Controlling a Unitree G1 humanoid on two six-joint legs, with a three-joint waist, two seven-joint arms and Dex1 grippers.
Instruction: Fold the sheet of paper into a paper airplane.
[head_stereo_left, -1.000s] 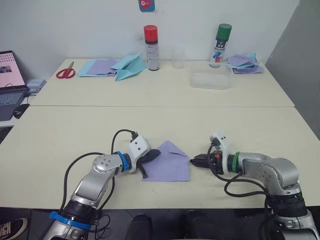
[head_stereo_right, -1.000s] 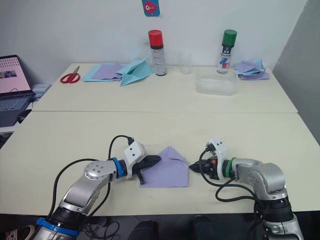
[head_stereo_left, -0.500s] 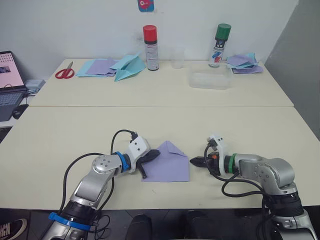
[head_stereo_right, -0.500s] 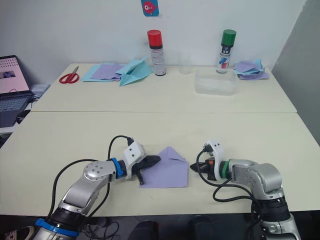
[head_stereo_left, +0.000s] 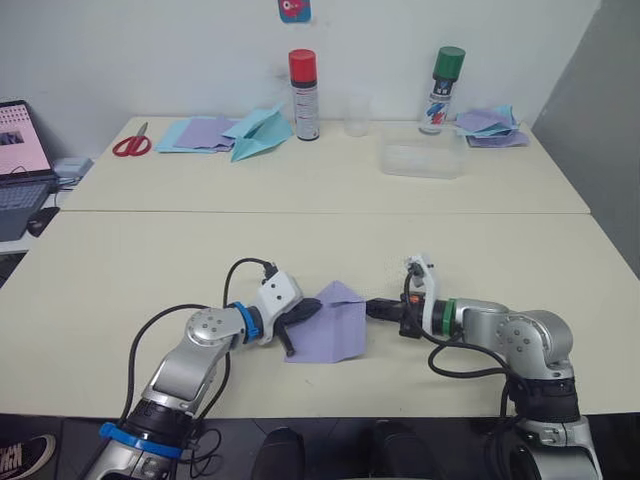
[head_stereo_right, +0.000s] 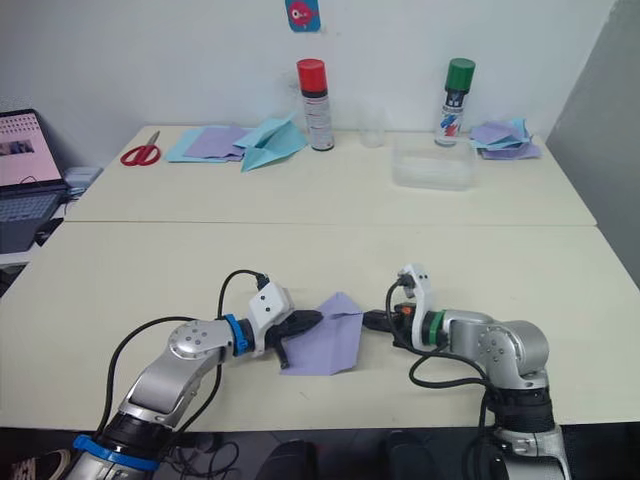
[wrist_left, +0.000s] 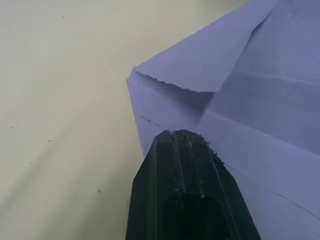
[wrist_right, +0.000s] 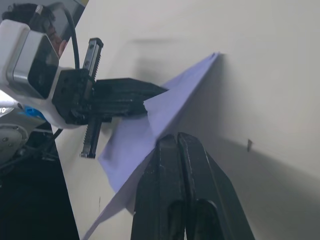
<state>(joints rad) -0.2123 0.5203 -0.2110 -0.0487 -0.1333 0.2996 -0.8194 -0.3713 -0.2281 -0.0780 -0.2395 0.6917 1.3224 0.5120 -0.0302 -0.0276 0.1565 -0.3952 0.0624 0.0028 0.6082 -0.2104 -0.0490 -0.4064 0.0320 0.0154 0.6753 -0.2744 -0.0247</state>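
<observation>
Mid-fold, by the look of it: sheet (head_stereo_left: 331, 327) lying on the near table (head_stereo_left: 120, 270), close to the front edge, between the two grippers. Both corner flaps already turned over at the far side, giving slanted top edges and a point. Right side of the sheet lifted off the table, standing up as a raised flap, as seen in the right wrist view.

Left gripper (head_stereo_left: 303, 311) resting on the sheet's left edge, fingers pressed together, apparently pinning the paper flat; whether a layer sits between the fingers cannot be told. Right gripper (head_stereo_left: 379, 308) at the sheet's right edge, fingers together and touching the raised flap, seemingly pinching it.

Judged step: bringing the right side across toward the left, perhaps a fold along the middle. Not yet a plane; several folds left.

Next move, as a judgement: carry the flap on over to the left until edges meet, hold the left side pinned against sliding, then press along the new fold to set the crease. Main risk: the thin sheet skidding or creasing off line.
</observation>
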